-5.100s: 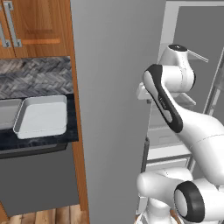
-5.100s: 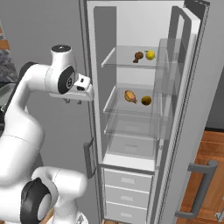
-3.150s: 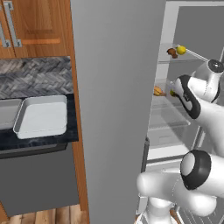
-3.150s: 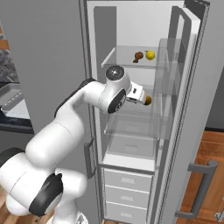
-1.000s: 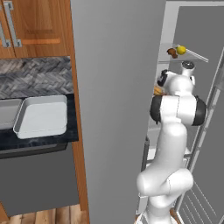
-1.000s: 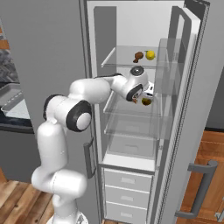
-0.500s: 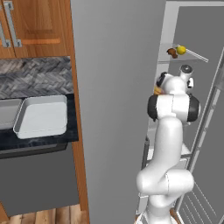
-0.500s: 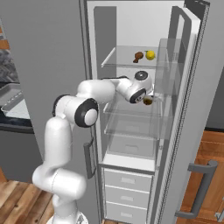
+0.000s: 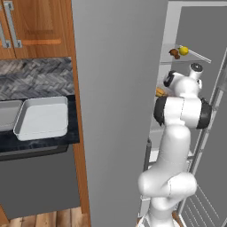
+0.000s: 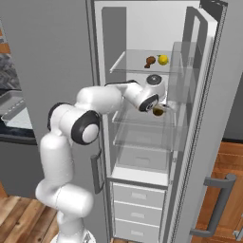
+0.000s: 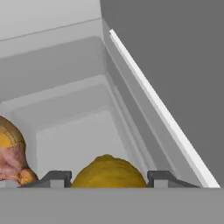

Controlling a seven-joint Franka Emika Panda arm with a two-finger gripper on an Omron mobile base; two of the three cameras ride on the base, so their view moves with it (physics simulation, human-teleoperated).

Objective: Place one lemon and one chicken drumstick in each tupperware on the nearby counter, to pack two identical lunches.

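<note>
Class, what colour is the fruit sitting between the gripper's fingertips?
The lemon is deep yellow, clearest in the hand view, between the gripper tips.

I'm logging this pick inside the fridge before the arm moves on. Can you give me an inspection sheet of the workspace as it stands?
Surface: black counter left of the fridge; glass shelves inside the open fridge.
Job's things: larger tupperware on the counter with nothing in it, second tupperware beside it, cut off by the frame edge. Upper-shelf lemon and drumstick untouched. Middle-shelf lemon sits between the fingertips; second drumstick beside it.
Clutter: nothing seen.
Grippers: gripper on the middle shelf, fingertips either side of the lemon; contact cannot be confirmed.
Cables: nothing seen.
Surroundings: wooden cabinets, herringbone tiled wall, fridge drawers.
</note>
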